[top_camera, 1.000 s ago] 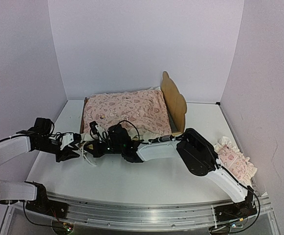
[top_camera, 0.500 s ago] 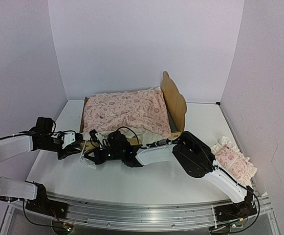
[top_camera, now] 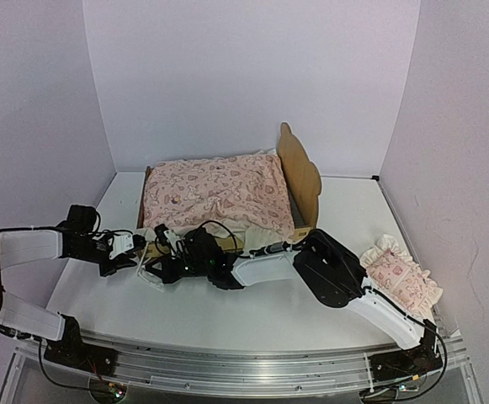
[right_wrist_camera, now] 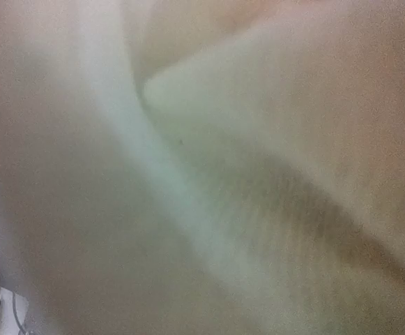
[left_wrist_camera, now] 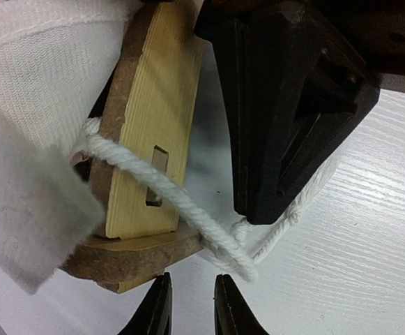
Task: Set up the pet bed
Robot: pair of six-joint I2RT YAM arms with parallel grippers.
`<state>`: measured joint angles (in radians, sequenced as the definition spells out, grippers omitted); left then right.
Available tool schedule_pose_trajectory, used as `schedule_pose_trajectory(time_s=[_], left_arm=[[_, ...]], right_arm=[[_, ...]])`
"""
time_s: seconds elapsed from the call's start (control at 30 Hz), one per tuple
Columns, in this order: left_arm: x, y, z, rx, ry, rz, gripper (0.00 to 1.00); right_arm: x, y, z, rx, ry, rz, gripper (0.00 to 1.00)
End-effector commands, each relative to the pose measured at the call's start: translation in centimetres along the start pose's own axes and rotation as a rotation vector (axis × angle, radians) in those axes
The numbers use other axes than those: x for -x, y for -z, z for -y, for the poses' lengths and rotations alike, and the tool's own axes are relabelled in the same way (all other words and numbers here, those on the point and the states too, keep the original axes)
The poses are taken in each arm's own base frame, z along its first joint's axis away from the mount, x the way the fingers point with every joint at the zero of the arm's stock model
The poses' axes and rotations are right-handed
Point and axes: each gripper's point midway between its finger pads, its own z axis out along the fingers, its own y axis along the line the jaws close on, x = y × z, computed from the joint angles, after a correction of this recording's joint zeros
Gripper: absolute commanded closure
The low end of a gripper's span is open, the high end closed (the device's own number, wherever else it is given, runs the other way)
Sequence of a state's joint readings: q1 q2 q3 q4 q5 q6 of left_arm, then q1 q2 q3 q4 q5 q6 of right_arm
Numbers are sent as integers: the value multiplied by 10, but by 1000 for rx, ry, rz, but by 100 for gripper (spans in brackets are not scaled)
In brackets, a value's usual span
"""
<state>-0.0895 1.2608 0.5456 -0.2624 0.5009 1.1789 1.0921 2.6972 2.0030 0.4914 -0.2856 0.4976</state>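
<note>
Arm bases at near edge of worktop (top_camera: pixel 252 311).

Left hand (top_camera: pixel 130 250) low over the worktop at the left, aimed at the near-left corner of the pet bed (top_camera: pixel 301 181). Left wrist view: fingertips (left_wrist_camera: pixel 159 310) narrowly parted, nothing between them. The end of a white cord (left_wrist_camera: pixel 167 192) lies just beyond the tips.

Right arm reaches across from the right base. Right hand (top_camera: pixel 162 266) is beside the same corner, close to the left hand. Jaws pressed together; cannot tell what they pinch, if anything. Right wrist view is only blurred cream fabric, very close.

The cord loops around the pale-wood corner piece (left_wrist_camera: pixel 153 139), which has a small slot; it then runs under the right hand's black body.

Pet bed sits mid-worktop toward the back wall, with its bear-ear headboard upright at the right end. Pink heart-print quilt (top_camera: pixel 215 194) is spread over the frame, its pale lining (left_wrist_camera: pixel 42 84) hanging at the near-left corner.

Ruffled pink pillow (top_camera: pixel 404 278) lies on the worktop at the right, well apart from the bed.
</note>
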Motion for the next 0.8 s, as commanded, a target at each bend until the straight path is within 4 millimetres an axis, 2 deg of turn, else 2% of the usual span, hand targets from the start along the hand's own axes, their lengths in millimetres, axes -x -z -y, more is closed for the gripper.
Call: schedule_pose_trajectory(time_s=[0.0,0.23,0.6,0.77], left_arm=[[3,-6,-6,26,-45,41,75],[-4,-15,1,23,-121,50,73],[11,-16,-8,43,-175,126,75],[25,-12,10,-38,-214,215,75]], right_arm=[[11,-6,-1,6,19,40,100],[17,-8,-1,1,33,61,100],[22,-12,2,-7,39,85,100],[21,-12,2,-2,38,83,100]])
